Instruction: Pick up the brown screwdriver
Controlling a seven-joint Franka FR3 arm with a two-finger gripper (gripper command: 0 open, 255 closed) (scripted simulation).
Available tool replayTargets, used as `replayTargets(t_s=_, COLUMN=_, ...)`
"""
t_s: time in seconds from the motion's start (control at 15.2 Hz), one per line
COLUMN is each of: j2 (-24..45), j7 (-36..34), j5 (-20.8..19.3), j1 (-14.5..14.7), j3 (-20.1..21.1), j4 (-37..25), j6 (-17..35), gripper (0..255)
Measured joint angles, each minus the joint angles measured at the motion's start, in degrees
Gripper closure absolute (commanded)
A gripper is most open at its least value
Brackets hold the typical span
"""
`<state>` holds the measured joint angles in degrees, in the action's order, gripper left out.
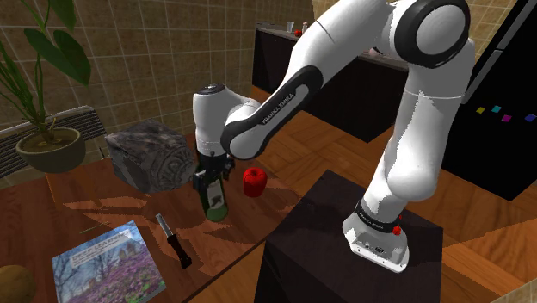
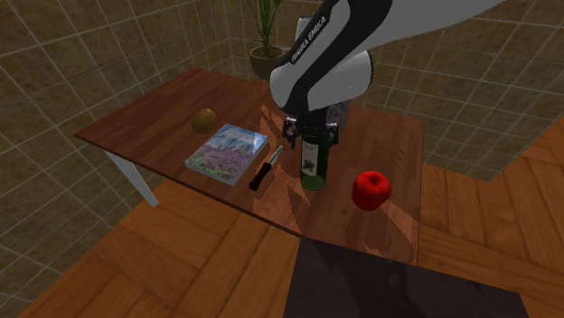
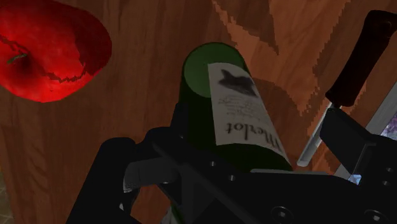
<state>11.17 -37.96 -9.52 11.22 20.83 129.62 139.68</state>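
Directly beneath the pincer (image 1: pixel 212 176) stands a green bottle (image 3: pixel 219 108), its neck hidden up under the black hand, so I cannot tell whether it is clamped; its label (image 3: pixel 245 118) reads "Merlot". Just beside it the black-handled screwdriver (image 2: pixel 267 169) lies flat on the brown wooden table (image 2: pixel 154 122), shaft towards the pincer, handle away, with tiled walls (image 2: pixel 72 54) beyond.

Shoulder view: high beside stand (image 1: pixel 327 250), facing table (image 1: pixel 86 198) at 10 o'clock. Second exterior view: mid-range over stand, facing 12 o'clock. Wrist view: close above bottle (image 3: pixel 216 95), shared by all.
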Motion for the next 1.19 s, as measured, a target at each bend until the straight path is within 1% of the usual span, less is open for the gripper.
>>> replayTargets(t_s=0.13, j2=4.6, j7=-2.0, j5=-2.4, j1=1.3, j3=-0.5, j4=-3.4, j6=1.0, gripper=0)
replayTargets(t_s=0.33, j2=11.1, j7=-5.8, j5=-5.9, j1=4.4, j3=-1.3, j4=-8.0, j6=2.6, gripper=0)
replayTargets(t_s=0.59, j2=19.4, j7=-8.5, j5=-9.0, j1=7.9, j3=-2.8, j4=-15.7, j6=3.3, gripper=0)
replayTargets(t_s=0.99, j2=32.1, j7=-11.1, j5=-11.9, j1=13.6, j3=-4.8, j4=-29.2, j6=2.9, gripper=0)
replayTargets(t_s=1.06, j2=33.5, j7=-11.1, j5=-12.0, j1=14.1, j3=-5.0, j4=-30.9, j6=2.6, gripper=0)
replayTargets(t_s=1.19, j2=35.1, j7=-11.4, j5=-12.4, j1=14.7, j3=-5.4, j4=-32.1, j6=3.1, gripper=0)
